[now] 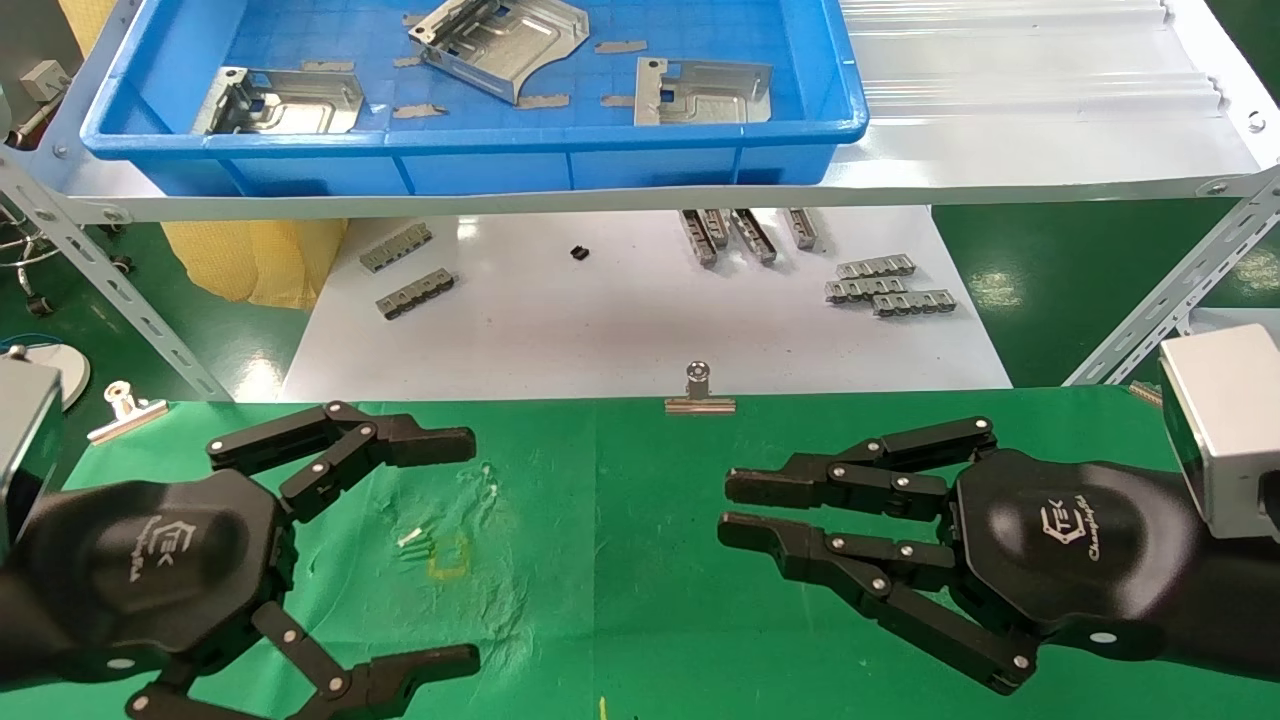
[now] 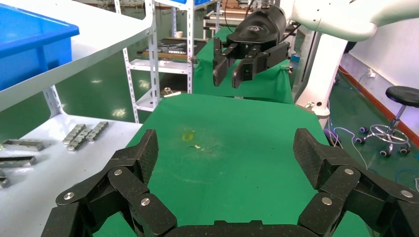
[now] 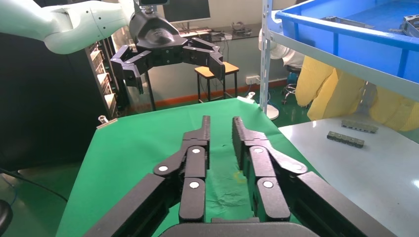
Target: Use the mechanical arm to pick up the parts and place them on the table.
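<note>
Three silvery sheet-metal parts lie in the blue tray point(image 1: 470, 135) on the raised shelf: one on the left point(image 1: 285, 103), one in the middle point(image 1: 500, 45), one on the right point(image 1: 700, 92). My left gripper point(image 1: 468, 552) point(image 2: 227, 148) hovers low over the green cloth table point(image 1: 620, 600) with its fingers spread wide, empty, near the yellow square mark point(image 1: 450, 557). My right gripper point(image 1: 730, 508) point(image 3: 221, 123) hovers over the cloth on the right, its fingers parallel with a narrow gap, empty. Both grippers are well short of the tray.
A glossy white board point(image 1: 620, 330) under the shelf holds grey toothed strips point(image 1: 885, 285) and more strips on its left point(image 1: 410, 270). Silvery clips point(image 1: 700, 395) point(image 1: 125, 410) pin the cloth's far edge. Slanted shelf struts point(image 1: 1170, 300) stand at both sides.
</note>
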Tool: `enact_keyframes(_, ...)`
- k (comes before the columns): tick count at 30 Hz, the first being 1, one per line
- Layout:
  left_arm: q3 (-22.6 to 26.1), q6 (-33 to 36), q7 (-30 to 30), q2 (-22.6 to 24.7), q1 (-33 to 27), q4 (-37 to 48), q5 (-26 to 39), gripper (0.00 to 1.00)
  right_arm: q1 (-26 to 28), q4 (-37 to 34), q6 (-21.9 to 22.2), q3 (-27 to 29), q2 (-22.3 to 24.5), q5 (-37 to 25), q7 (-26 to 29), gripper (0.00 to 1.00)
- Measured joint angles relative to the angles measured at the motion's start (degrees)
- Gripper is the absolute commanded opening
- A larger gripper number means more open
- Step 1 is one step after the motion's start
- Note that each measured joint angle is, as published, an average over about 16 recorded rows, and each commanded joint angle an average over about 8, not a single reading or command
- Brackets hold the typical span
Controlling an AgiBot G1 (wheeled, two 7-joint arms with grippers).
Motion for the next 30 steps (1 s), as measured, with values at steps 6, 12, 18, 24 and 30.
enact_keyframes(6,0.0,0.0,0.0,0.0,0.0,0.0,0.0,1.0,0.0,0.0,0.0,0.0,0.0,0.0,0.0,0.0)
enact_keyframes(12,0.0,0.0,0.0,0.0,0.0,0.0,0.0,1.0,0.0,0.0,0.0,0.0,0.0,0.0,0.0,0.0)
enact_keyframes(18,0.0,-0.1,-0.1,0.1,-0.5,0.1,0.2,1.0,0.0,0.0,0.0,0.0,0.0,0.0,0.0,0.0)
enact_keyframes(24,0.7,-0.6,-1.1,0.9,-4.4,1.4,2.1,1.0,0.0,0.0,0.0,0.0,0.0,0.0,0.0,0.0)
enact_keyframes(30,2.4,-1.7,-2.0,3.9,-13.1,6.3,6.7,1.0,0.0,0.0,0.0,0.0,0.0,0.0,0.0,0.0)
